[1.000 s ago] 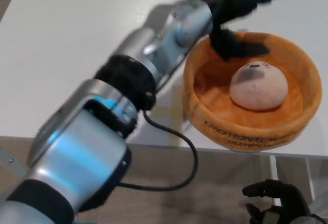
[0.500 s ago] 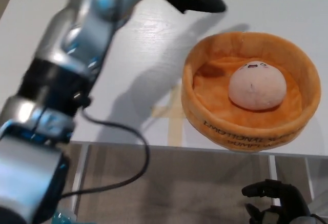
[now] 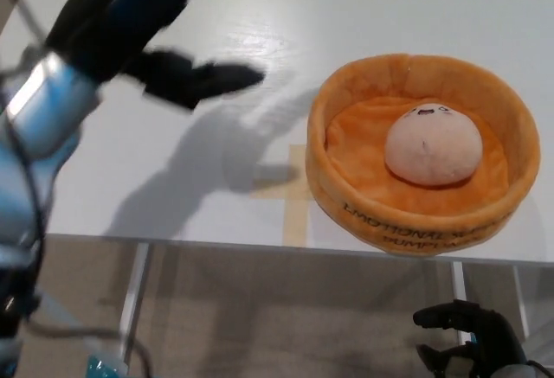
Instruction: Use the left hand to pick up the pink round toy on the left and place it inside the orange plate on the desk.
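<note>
Since the earlier pictures, the robot's left arm has swung away from the plate, from the far edge of the scene back toward the left, and it is blurred with motion. Its left hand (image 3: 192, 78) hangs above the white surface (image 3: 260, 32), well left of the plate, with fingers spread and holding nothing. That fits a hand that has let go and is retreating, so the placing looks done. Its shadow falls across the middle of the surface.

Between the hand and the plate, a cross of pale tape (image 3: 290, 195) lies flat on the surface, probably a position marker.

Farther right, the orange plate (image 3: 346, 188), a soft plush bowl with a raised wall and dark lettering on its near side, sits close to the near edge of the surface. The pink round toy (image 3: 433, 146) rests inside it, slightly right of centre, face upward and clear of the wall. Nothing blocks the space between hand and plate.

At the bottom right, below the surface edge, the right hand (image 3: 467, 336) waits low with fingers loosely curled around nothing.
</note>
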Robot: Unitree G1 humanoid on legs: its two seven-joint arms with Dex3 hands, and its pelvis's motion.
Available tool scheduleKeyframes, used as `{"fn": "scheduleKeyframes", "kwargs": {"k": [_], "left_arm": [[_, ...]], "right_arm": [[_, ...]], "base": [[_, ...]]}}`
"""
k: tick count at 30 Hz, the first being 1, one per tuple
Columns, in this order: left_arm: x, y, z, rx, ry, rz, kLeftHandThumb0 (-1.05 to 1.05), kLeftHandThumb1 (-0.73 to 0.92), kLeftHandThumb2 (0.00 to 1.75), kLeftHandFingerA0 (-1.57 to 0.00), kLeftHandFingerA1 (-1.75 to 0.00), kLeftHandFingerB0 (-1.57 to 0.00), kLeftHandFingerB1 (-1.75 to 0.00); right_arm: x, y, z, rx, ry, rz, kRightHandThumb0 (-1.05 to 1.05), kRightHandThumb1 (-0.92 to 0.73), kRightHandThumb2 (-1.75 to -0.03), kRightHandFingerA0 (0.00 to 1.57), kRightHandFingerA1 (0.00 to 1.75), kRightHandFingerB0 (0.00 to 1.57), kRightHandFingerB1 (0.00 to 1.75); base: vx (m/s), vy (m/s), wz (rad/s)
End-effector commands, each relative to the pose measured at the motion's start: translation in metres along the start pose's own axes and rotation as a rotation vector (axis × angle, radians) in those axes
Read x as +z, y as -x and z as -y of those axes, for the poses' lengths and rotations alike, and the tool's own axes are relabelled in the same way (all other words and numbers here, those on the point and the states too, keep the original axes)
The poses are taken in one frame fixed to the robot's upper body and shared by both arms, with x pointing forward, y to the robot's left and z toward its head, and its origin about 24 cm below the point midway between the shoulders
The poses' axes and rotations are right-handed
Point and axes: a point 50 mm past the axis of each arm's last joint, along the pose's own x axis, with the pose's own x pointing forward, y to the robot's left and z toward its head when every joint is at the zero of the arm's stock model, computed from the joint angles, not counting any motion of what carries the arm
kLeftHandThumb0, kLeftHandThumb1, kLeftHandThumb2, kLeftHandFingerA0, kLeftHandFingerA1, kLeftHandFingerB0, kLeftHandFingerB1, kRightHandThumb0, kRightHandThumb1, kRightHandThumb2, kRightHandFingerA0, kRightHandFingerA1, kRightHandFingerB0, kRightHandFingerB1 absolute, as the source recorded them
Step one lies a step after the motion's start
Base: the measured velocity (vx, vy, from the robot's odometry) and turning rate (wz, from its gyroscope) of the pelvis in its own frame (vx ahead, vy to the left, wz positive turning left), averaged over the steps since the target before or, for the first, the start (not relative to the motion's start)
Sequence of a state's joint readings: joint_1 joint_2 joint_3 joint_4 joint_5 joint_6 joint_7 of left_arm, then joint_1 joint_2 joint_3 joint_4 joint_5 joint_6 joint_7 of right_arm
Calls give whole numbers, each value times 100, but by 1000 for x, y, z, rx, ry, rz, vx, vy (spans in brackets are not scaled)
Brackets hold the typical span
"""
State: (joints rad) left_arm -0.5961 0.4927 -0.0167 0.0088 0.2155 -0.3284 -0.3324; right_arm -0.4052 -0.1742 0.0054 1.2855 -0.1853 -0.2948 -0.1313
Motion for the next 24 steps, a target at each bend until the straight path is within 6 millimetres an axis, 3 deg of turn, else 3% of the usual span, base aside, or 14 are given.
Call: {"fn": "scheduleKeyframes", "kwargs": {"k": [1, 4, 9, 10, 12, 13, 14, 15, 16, 20, 21, 22, 23, 24], "left_arm": [[49, 109, -12, -144, 357, 230, -27, 55, 57, -14, -31, -21, -29], [51, 129, -2, -205, 386, 167, -23, 59, 58, -13, -32, -28, -30], [56, 141, 7, -250, 418, 150, -18, 61, 58, -16, -33, -30, -31], [57, 144, 13, -293, 465, 138, -10, 47, 91, -8, -48, -23, -51], [59, 151, 31, -398, 580, 126, -6, 48, 93, -15, -50, -29, -54], [60, 151, 34, -412, 595, 126, -6, 48, 93, -15, -50, -29, -54], [58, 153, 42, -440, 637, 121, -4, 68, 59, -32, -33, -45, -34], [58, 154, 48, -457, 663, 116, -4, 68, 59, -32, -33, -45, -34], [51, 159, 64, -513, 726, 63, -16, 72, 61, -30, -34, -42, -34], [34, 173, 98, -607, 815, -75, -13, 72, 61, -29, -35, -38, -32], [18, 182, 119, -618, 787, -160, -12, 51, 96, -17, -51, -23, -51], [8, 189, 131, -619, 790, -233, -14, 49, 95, -16, -51, -24, -52], [8, 189, 131, -619, 790, -233, -14, 49, 95, -16, -51, -24, -52], [-10, 200, 147, -620, 767, -361, -13, 47, 93, -17, -50, -25, -52]], "right_arm": [[-19, 10, 0, -29, -41, -19, -3, -52, -66, 61, 94, 53, 81], [-21, 10, 1, -32, -44, -20, -5, -53, -63, 59, 94, 52, 79], [-23, 11, 1, -35, -48, -28, -4, -54, -63, 59, 93, 51, 79], [-23, 11, 1, -35, -41, -31, -6, -55, -61, 58, 91, 50, 77], [-23, 10, 0, -33, -42, -44, -6, -55, -62, 57, 92, 50, 77], [-23, 10, 0, -33, -45, -46, -6, -55, -62, 57, 92, 50, 77], [-23, 10, 1, -31, -47, -45, -7, -55, -61, 58, 92, 49, 77], [-22, 10, 1, -30, -48, -44, -7, -55, -61, 58, 92, 49, 77], [-22, 10, 1, -31, -48, -43, -7, -55, -62, 57, 91, 49, 77], [-21, 9, 1, -31, -46, -44, -8, -55, -62, 57, 91, 49, 76], [-20, 9, 2, -33, -46, -39, -6, -54, -62, 58, 92, 51, 78], [-21, 9, 2, -34, -44, -40, -8, -53, -62, 61, 93, 53, 79], [-21, 9, 2, -34, -44, -40, -8, -53, -62, 61, 93, 53, 79], [-22, 9, 3, -35, -44, -42, -11, -53, -60, 62, 98, 56, 82]], "base": [[0, 0, 0], [0, 0, 0], [0, 0, 0], [0, 0, 0], [0, 0, 0], [0, 0, 0], [0, 0, 0], [0, 0, 0], [0, 0, 0], [0, 0, 0], [0, 0, 0], [0, 0, 0], [0, 0, 0], [0, 0, 0]]}}
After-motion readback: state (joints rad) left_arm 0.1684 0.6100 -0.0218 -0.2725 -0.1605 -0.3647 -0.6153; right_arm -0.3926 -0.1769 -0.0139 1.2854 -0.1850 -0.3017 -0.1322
